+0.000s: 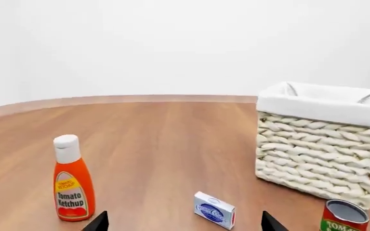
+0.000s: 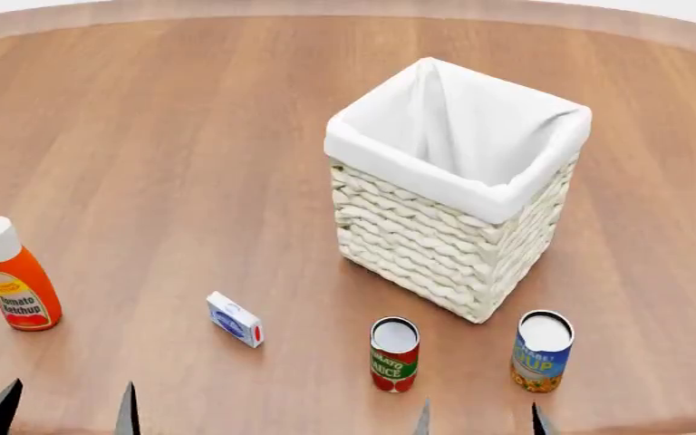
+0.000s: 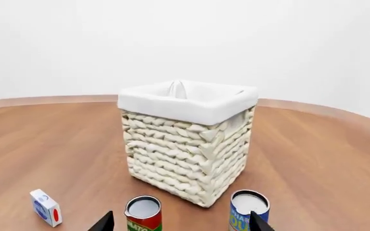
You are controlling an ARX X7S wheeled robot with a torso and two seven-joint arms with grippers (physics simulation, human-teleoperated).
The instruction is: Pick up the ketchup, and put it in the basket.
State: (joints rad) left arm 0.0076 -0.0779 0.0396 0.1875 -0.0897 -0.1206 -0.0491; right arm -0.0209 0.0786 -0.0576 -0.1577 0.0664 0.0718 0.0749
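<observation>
Over the table [image 2: 178, 136], both grippers hover spread, empty.

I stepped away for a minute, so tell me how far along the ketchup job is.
Nothing looks done yet. The ketchup stands upright on the table, well apart from the basket. Nothing is in hand: the left gripper and right gripper both sit open and empty near the table's near edge. All steps are left: grasp, lift, drop into the basket.
</observation>
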